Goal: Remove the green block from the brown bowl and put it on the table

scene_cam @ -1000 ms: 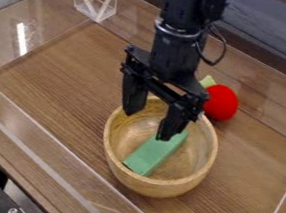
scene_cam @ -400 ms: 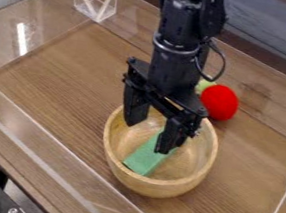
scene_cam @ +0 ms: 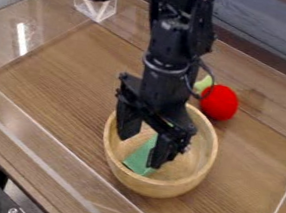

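Note:
The brown bowl (scene_cam: 184, 172) sits on the wood-grain table (scene_cam: 69, 77) near its front. Inside it lies the green block (scene_cam: 139, 163), tilted against the bowl's inner wall, partly hidden by my fingers. My gripper (scene_cam: 148, 150) hangs straight down into the bowl, open, with one black finger on each side of the block's upper part. The fingertips (scene_cam: 162, 164) reach below the rim. Whether they touch the block I cannot tell.
A round red toy (scene_cam: 220, 102) with a green tip rests just behind the bowl on the right. Low clear acrylic walls (scene_cam: 24, 111) border the table, with a folded clear piece (scene_cam: 90, 8) at the back left.
The arm has come down and slightly left, lowering the open fingers from above the rim into the bowl around the block. Block and bowl have stayed put.

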Available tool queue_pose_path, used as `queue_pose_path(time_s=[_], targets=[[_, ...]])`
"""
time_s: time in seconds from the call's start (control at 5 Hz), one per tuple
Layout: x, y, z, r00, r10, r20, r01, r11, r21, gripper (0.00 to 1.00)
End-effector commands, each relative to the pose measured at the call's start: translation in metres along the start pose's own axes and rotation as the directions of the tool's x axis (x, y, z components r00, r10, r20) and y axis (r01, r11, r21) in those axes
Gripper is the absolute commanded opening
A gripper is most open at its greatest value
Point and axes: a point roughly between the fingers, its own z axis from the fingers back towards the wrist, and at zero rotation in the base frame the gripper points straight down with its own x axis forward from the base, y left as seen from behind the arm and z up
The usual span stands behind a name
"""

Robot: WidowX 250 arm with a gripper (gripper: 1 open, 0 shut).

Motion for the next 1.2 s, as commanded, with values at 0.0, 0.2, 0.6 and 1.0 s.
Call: queue_pose_path(time_s=[0.0,0.2,0.6,1.0], targets=[[-0.003,0.008,0.012,0.998,0.003,0.062,-0.003,1.000,-0.007,1.00],[-0.009,0.014,0.015,0.998,0.015,0.068,-0.014,1.000,-0.014,1.00],[-0.003,0.007,0.009,0.994,0.068,0.080,-0.066,0.997,-0.027,1.00],[0.008,0.011,-0.005,0.994,0.069,0.079,-0.067,0.997,-0.027,1.00]])
